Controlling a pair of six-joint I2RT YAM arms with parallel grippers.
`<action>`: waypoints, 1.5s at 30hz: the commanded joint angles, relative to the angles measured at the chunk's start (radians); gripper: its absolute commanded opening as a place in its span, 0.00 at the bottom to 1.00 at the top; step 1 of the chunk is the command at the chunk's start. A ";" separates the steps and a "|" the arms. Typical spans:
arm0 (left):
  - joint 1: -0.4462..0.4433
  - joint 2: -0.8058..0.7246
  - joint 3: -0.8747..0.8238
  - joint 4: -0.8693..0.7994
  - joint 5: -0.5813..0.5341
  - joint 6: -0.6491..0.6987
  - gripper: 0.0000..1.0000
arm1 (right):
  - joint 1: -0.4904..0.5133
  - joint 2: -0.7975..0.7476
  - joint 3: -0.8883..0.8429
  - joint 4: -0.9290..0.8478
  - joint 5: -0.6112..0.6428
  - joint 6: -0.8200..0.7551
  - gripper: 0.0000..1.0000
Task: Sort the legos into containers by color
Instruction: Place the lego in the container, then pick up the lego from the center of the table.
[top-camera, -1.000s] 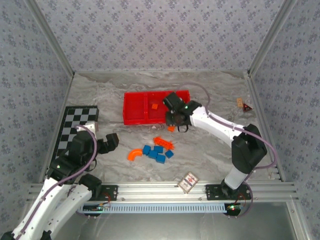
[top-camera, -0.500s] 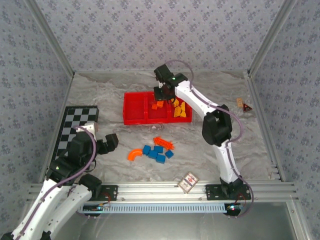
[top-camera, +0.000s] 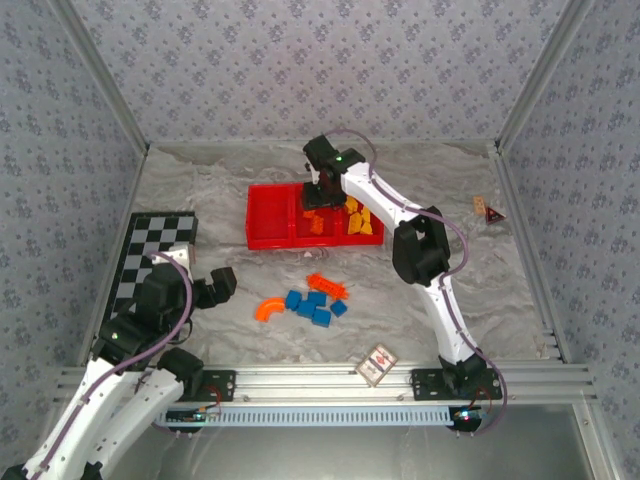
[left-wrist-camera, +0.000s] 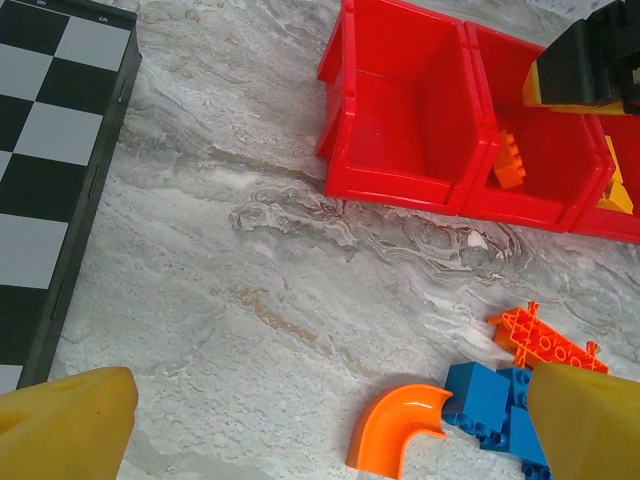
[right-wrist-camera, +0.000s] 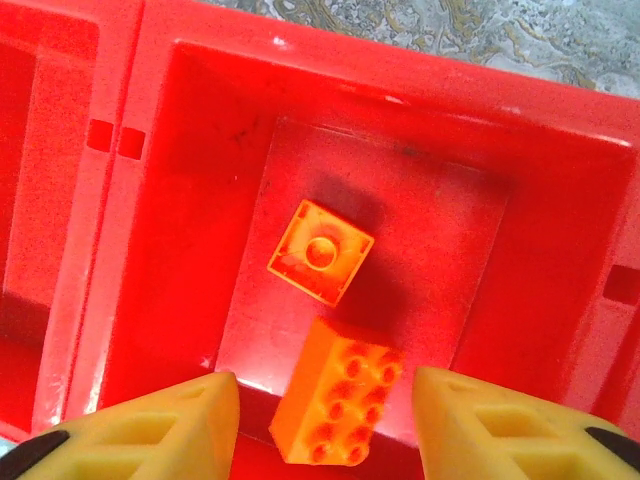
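Observation:
The red tray of three containers lies at the back middle. My right gripper hangs open over the middle compartment. A loose orange brick sits tilted between its fingers, touching neither, and an upturned square orange brick lies beyond it. Yellow-orange bricks fill the right compartment; the left compartment holds nothing. On the table lie an orange arch, blue bricks and a flat orange piece. My left gripper stands open left of them, with nothing between its fingers.
A black-and-white checkerboard lies at the left, beside my left arm. A patterned card rests near the front rail, and a small brown object sits at the far right. Patterned walls close the table on three sides.
My right arm swung from the tray's front edge to above the middle compartment, and its jaws opened, letting go of the orange brick. The left arm stayed still.

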 joint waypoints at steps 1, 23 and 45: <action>-0.007 0.000 0.006 -0.002 -0.017 0.000 1.00 | 0.005 -0.046 0.030 -0.046 -0.013 -0.002 0.56; -0.007 0.032 0.008 -0.005 -0.018 -0.002 1.00 | 0.027 -0.635 -0.692 0.263 -0.102 0.034 1.00; -0.008 0.053 0.014 -0.018 -0.030 -0.005 1.00 | 0.250 -0.681 -1.064 0.253 0.114 -0.298 0.94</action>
